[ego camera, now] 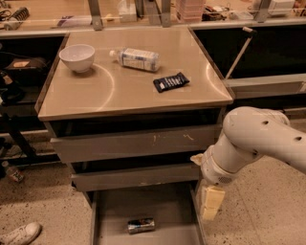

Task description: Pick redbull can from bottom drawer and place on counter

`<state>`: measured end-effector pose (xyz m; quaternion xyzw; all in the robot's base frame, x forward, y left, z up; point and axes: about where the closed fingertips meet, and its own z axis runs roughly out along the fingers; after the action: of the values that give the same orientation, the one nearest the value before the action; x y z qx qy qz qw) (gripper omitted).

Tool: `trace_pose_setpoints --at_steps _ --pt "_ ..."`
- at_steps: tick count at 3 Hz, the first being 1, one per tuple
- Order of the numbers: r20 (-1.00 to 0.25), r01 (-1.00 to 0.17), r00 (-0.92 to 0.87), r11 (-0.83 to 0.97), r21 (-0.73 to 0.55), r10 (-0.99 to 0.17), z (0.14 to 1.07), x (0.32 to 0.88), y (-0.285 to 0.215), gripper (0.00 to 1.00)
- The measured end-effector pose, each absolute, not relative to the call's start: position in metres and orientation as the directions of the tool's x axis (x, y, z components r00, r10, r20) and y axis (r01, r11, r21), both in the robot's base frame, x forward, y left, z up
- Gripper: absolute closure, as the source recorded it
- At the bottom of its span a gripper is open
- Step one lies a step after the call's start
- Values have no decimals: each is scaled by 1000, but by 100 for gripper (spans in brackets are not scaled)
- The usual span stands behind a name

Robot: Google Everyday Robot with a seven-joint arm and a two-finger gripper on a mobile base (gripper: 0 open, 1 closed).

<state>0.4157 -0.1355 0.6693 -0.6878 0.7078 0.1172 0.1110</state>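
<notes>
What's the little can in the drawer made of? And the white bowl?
The redbull can looks like shiny metal: its ends glint silver. The bowl looks like glazed ceramic, maybe plastic: white, glossy. The hand hangs at the right edge of the bottom drawer.

Tool [210, 205] beside bottom drawer [138, 203], redbull can [141, 225] inside

The floor [267, 210] is pale with tiny dark specks. A long messy bench [43, 14] with metal posts [94, 9] runs along the back. A white shoe [19, 233] sits bottom left. The gripper [210, 203] hangs low above the floor.
</notes>
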Motion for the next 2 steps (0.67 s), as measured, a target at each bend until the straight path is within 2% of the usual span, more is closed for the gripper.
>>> trace_pose_setpoints --at_steps 1,2 --pt "-353 -999 -40 28 40 -935 645 412 -127 0" --pt "-411 -993 -101 70 91 -906 581 410 -109 0"
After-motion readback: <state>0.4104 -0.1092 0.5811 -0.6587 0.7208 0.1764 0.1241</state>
